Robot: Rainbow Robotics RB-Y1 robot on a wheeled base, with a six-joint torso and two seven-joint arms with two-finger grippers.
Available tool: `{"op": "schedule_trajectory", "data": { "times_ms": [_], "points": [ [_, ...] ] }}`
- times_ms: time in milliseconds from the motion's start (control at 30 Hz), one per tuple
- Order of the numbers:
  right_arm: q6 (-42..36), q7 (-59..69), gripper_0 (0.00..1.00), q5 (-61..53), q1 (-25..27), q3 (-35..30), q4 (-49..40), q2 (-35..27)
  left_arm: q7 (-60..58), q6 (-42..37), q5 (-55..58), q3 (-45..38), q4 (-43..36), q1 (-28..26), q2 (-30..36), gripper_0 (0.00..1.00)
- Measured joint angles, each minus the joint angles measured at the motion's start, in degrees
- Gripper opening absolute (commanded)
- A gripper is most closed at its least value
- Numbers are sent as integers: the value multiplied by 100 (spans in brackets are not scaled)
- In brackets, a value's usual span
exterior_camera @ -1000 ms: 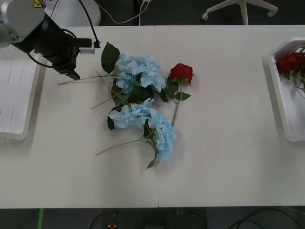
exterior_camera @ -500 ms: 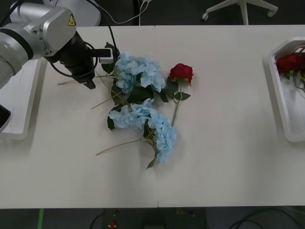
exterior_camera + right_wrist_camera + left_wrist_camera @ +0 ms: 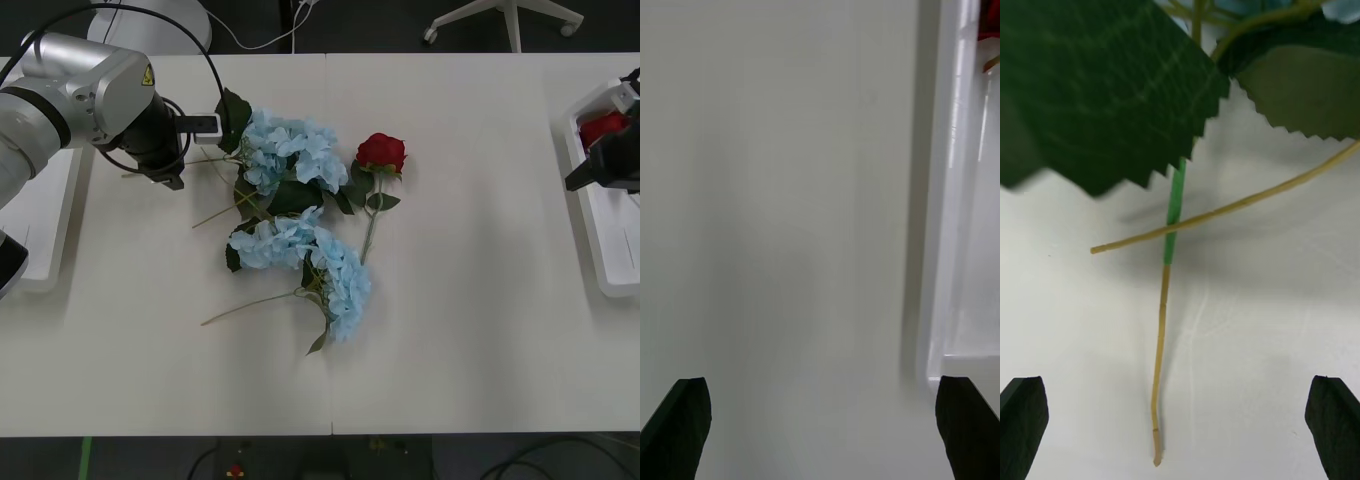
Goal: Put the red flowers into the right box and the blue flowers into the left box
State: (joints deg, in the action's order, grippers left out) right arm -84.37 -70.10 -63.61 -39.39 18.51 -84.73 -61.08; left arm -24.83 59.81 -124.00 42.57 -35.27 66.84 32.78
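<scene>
Three blue flowers lie mid-table: one cluster [image 3: 290, 150] at the back, two more [image 3: 270, 243] [image 3: 345, 283] in front of it. One of the red flowers [image 3: 380, 152] lies just right of them, and another red bloom [image 3: 600, 128] rests in the right box [image 3: 600, 250]. My left gripper [image 3: 167, 176] hovers over the tan stems left of the back cluster. It stands open [image 3: 1178, 431] above a tan stem [image 3: 1160, 360] and big green leaves [image 3: 1097, 82]. My right gripper [image 3: 608, 162] is open [image 3: 824, 427] beside the right box's rim [image 3: 940, 225]. The left box [image 3: 40, 230] sits at the left edge.
A second tan stem [image 3: 1247, 201] crosses the first one. Bare white tabletop [image 3: 480, 250] lies between the flowers and the right box. Chair legs and cables show on the dark floor beyond the table's far edge.
My left arm swung right from beside the left box to the blue flowers' stems. My right gripper came into view at the right box.
</scene>
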Motion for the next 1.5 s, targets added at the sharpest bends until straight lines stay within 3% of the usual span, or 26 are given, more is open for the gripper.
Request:
{"op": "schedule_trajectory", "data": {
  "times_ms": [267,500,733,1033,1500],
  "points": [
    [520,2472,88,8,-54,830,-917,334,0,3,-138,1,-2,-237,-40,100],
    [1056,2682,88,822,-281,1453,-843,1196,0,-17,-339,2,-2,-438,-215,100],
    [1473,3156,89,1380,-391,1612,-323,2024,0,-90,-440,6,1,-481,-402,100],
    [2027,3156,91,2005,-695,1612,1103,2985,0,-503,-528,31,-16,-480,-421,100],
    [2601,3155,93,2612,-1043,1612,2249,3644,0,-501,-498,30,-44,-397,-420,100]
  ]
}}
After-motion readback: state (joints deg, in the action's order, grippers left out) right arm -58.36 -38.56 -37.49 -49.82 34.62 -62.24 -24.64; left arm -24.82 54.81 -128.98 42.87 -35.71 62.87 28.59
